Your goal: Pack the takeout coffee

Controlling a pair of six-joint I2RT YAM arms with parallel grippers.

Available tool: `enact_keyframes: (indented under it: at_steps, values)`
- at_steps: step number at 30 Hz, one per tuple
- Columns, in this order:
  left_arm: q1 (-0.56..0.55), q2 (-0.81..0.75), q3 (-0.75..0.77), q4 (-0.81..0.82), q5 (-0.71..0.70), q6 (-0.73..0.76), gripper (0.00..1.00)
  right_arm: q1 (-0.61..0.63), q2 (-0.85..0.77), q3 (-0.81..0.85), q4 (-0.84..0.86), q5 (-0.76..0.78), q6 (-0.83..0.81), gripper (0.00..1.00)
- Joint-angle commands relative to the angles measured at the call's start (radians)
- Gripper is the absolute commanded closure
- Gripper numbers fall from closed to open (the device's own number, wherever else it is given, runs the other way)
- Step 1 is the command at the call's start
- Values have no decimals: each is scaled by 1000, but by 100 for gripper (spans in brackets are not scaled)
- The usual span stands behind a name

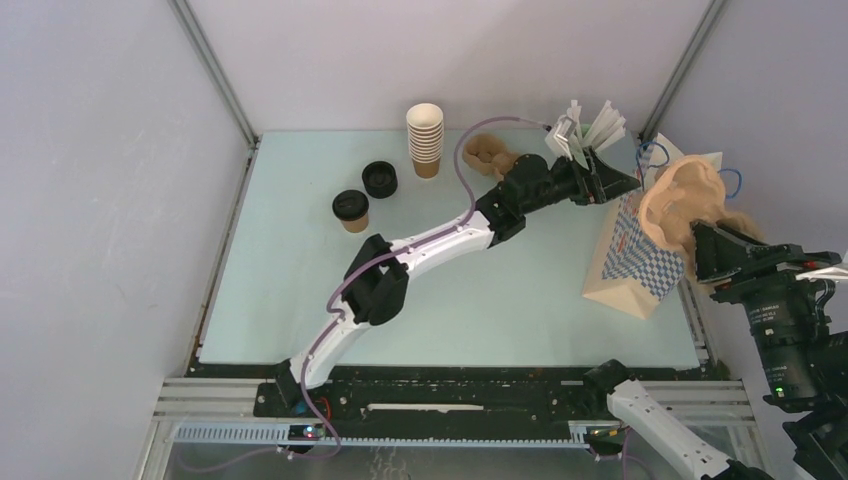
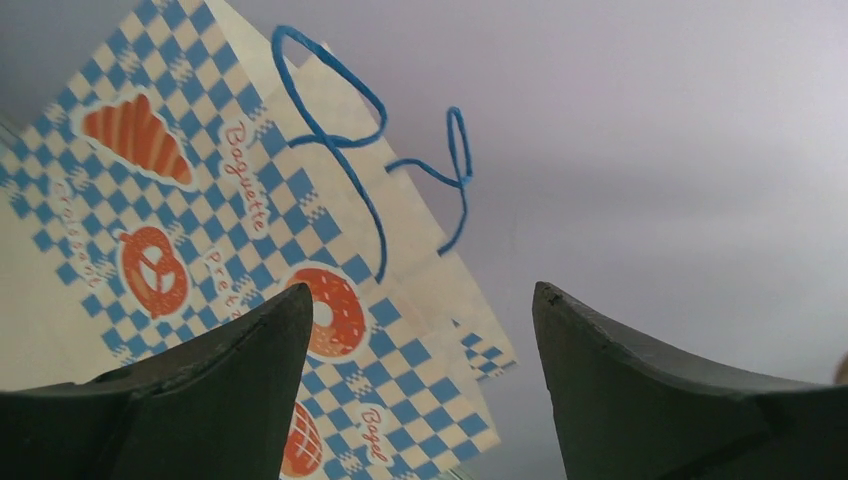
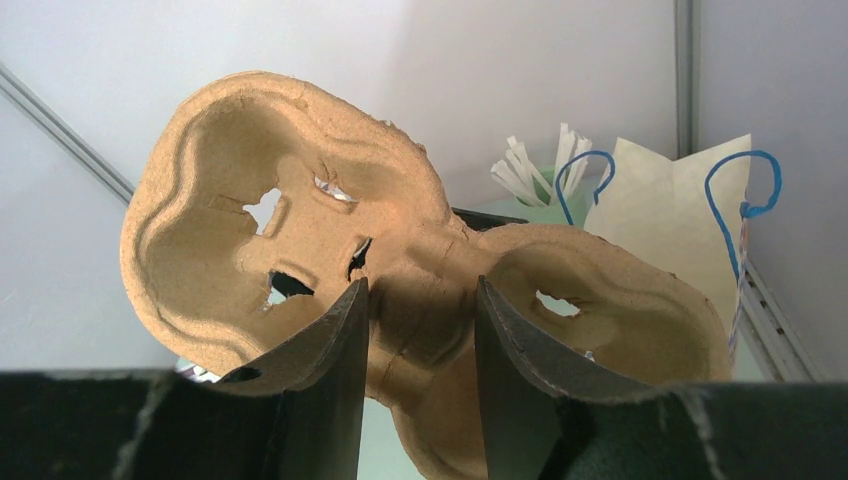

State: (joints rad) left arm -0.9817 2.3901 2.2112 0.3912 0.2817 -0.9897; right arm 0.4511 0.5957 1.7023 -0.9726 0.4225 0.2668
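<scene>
A small brown kraft cup with a black lid (image 1: 352, 212) stands on the pale green table at centre left, far from both grippers. A stack of kraft cups with white insides (image 1: 425, 140) stands at the back. My right gripper (image 1: 702, 246) (image 3: 420, 285) is shut on the middle of a brown moulded-pulp cup tray (image 1: 682, 198) (image 3: 300, 210) and holds it above the mouth of a blue-checked paper bag (image 1: 632, 262) (image 2: 200, 220). My left gripper (image 1: 622, 182) (image 2: 420, 300) is open and empty at the bag's upper left edge.
A loose black lid (image 1: 380, 180) lies next to the lidded cup. A second pulp tray (image 1: 488, 152) lies at the back. A pale green cup with white straws (image 1: 582, 132) stands behind the left gripper. The bag's blue handles (image 3: 745, 190) stick up near the right wall.
</scene>
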Motion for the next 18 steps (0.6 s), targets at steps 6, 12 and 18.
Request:
enact_keyframes:
  at_steps: [6,12,18]
  values:
    - [-37,134,228,50,-210,-27,20,50,-19,53,-48,86,-6,100]
    - [-50,203,295,86,-273,-113,22,64,-32,68,-66,99,-1,100]
    - [-70,267,377,86,-278,-209,33,65,-43,64,-74,97,10,100]
